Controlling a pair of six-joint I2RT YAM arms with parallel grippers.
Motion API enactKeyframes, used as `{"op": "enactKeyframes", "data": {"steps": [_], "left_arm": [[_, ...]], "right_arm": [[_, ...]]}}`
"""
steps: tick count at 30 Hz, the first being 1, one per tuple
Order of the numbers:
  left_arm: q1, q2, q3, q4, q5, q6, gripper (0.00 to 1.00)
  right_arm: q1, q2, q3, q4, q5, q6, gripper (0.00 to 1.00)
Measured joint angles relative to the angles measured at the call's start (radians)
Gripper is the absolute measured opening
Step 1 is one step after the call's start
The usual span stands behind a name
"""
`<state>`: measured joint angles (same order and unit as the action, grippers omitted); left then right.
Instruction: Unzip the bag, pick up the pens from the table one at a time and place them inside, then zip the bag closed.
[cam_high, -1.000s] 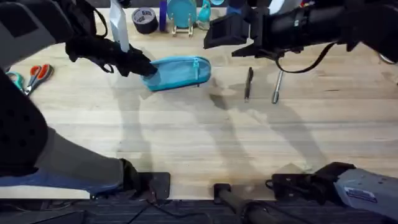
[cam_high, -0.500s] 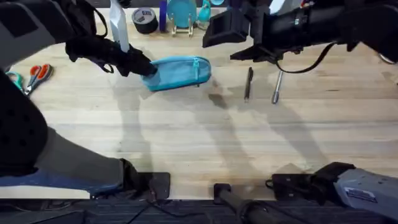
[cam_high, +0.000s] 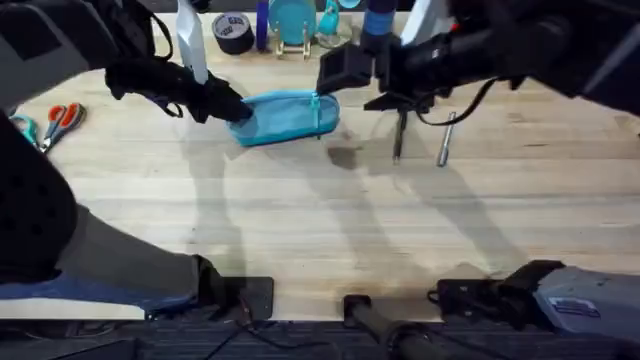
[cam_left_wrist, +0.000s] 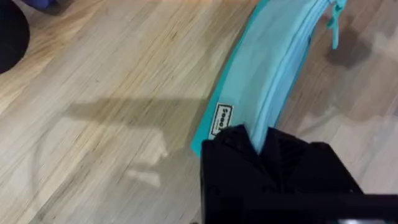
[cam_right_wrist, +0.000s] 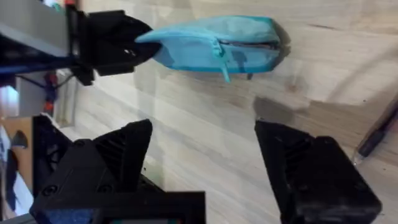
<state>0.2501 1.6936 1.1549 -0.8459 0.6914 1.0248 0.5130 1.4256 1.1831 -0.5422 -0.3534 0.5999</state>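
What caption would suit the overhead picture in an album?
Left gripper pinches the light blue pouch's end while the open right gripper nears its zipper; two pens wait.

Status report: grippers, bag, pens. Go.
Left gripper shut on the bag, pinning its end. Right gripper open, above table near zipper pull. Bag partly unzipped. Both pens on table. Path clear.

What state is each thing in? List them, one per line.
bag: lying on the table, zipper partly open, one end pinched by the left gripper.
left gripper: shut on the bag's end.
right gripper: open, above the table near the bag.
black pen: lying on the table, untouched.
silver pen: lying beside it, untouched.
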Motion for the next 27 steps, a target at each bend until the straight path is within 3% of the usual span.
{"op": "enactKeyframes", "data": {"steps": [12, 27], "left_arm": [[0.000, 0.000, 0.000, 0.000, 0.000, 0.000, 0.042], [0.000, 0.000, 0.000, 0.000, 0.000, 0.000, 0.042]], "right_arm": [[0.074, 0.143, 0.000, 0.144, 0.028, 0.018, 0.998], [0.094, 0.277, 0.000, 0.278, 0.086, 0.062, 0.997]]}}
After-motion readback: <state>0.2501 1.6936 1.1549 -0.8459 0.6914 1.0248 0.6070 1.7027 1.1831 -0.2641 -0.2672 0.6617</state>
